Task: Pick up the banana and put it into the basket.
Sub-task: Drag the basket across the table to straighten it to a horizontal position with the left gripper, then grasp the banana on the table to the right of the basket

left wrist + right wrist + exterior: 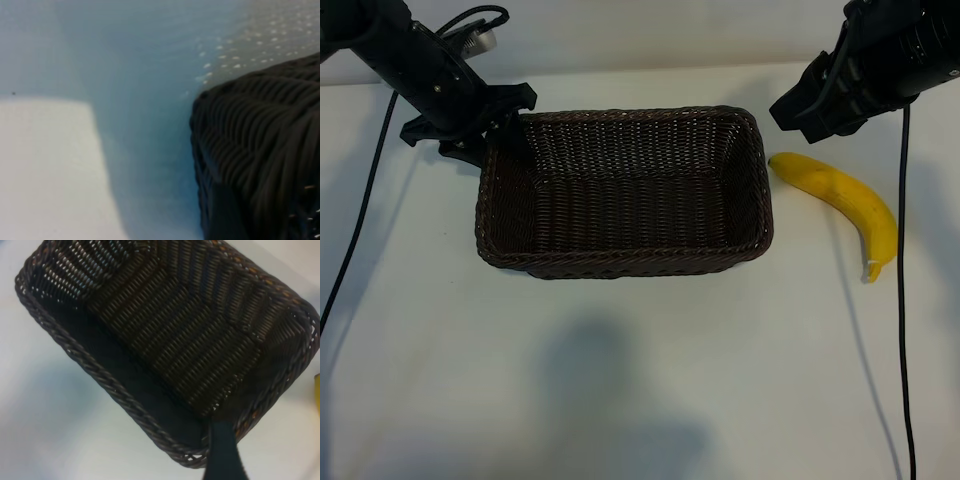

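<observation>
Below the right gripper (pixel 798 112), and a little toward the camera side of it, lies the banana (pixel 840 205) on the white table (pixel 640 380) — flat on its side, apart from the fingers, with its pale stem tip pointing away from the gripper. Its near blunt end is just beside the right wall of the basket (pixel 625 262), not touching it as far as I can see. The basket is empty, so the pick is not yet done.

The right gripper hangs above the table near the basket's far right corner, tilted down toward the basket. In its wrist view one dark finger (pixel 222 452) stands before the basket rim, and only a thin yellow edge of the banana (pixel 317 392) shows at the side. Its jaws look spread and they pinch nothing. This gripper is the nearer one to the banana, so I judge it is the one meant to take it.

The left gripper (pixel 480 125) is at the basket's far left corner, close against the rim. Its wrist view shows only the woven outer wall from very near, and one dark finger against it — whether the fingers are spread or pinching the rim, I cannot tell. Probably it is placed there to steady the basket.
</observation>
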You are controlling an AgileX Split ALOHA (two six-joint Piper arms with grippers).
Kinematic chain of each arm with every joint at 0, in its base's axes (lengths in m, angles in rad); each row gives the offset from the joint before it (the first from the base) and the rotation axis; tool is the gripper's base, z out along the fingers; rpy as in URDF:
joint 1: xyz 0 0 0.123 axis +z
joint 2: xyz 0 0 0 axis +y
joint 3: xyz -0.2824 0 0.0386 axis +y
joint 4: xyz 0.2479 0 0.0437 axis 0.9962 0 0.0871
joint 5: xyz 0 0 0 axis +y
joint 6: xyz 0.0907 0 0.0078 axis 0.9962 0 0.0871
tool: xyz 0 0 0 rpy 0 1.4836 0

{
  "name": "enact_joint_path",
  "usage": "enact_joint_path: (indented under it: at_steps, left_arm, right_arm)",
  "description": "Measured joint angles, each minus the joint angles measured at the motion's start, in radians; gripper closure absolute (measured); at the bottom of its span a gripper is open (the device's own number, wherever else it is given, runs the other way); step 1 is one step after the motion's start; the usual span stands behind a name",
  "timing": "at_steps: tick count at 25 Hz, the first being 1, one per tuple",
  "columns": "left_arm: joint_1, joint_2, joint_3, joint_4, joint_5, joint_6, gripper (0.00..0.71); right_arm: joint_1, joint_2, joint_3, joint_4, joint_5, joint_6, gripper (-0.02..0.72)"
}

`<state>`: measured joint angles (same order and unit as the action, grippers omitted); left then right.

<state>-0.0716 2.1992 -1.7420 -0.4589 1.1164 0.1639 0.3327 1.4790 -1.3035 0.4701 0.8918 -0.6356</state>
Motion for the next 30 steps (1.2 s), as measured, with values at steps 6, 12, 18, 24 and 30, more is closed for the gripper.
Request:
enact_joint_path:
  at_steps: [6, 12, 18, 24, 30]
  left_arm:
    - [0.011, -0.017, 0.000, 0.007, 0.059, -0.012, 0.215]
    - [0.051, -0.135, 0.003, 0.100, 0.059, -0.043, 0.215]
    - [0.081, -0.300, 0.109, -0.001, 0.059, 0.039, 0.215]
    - [0.093, -0.417, 0.337, -0.133, 0.059, 0.198, 0.214]
    - [0.093, -0.469, 0.429, -0.153, 0.047, 0.245, 0.214]
  right_arm:
    - [0.000, 0.000, 0.000, 0.001, 0.000, 0.000, 0.233]
    - [0.000, 0.000, 0.000, 0.001, -0.004, 0.000, 0.233]
    - [0.000, 0.000, 0.000, 0.002, -0.014, 0.011, 0.233]
    - [0.000, 0.000, 0.000, -0.007, -0.019, -0.007, 0.233]
    - [0.000, 0.025, 0.000, -0.235, 0.097, -0.009, 0.233]
